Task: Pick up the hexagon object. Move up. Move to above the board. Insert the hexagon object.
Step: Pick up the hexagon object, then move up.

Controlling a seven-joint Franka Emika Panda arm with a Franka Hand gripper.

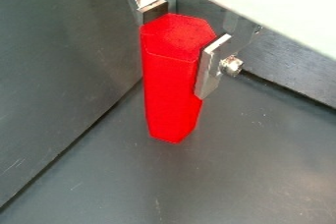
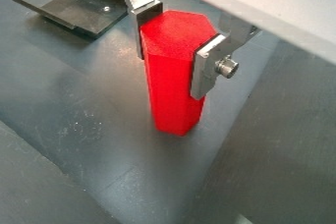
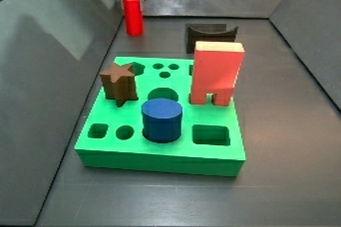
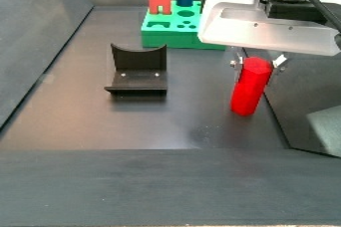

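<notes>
With the gripper (image 2: 176, 39) closed on the hexagon object (image 2: 175, 76), at the board's (image 3: 160, 157) 12 o'clock, lift straight, keeping it upright.

Hexagon object (image 3: 132, 15) stood upright on floor behind board (image 3: 160, 153), straddled by gripper (image 1: 179, 39); fixture (image 4: 136, 70) set apart.

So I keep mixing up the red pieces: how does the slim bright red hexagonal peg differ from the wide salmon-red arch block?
The slim bright red hexagonal peg is narrow and solid; the wide salmon-red arch block is broad, paler, with a notch at its foot. The peg stands on the dark floor between the gripper fingers; the arch block stands on the green board, untouched. Both are upright.
</notes>
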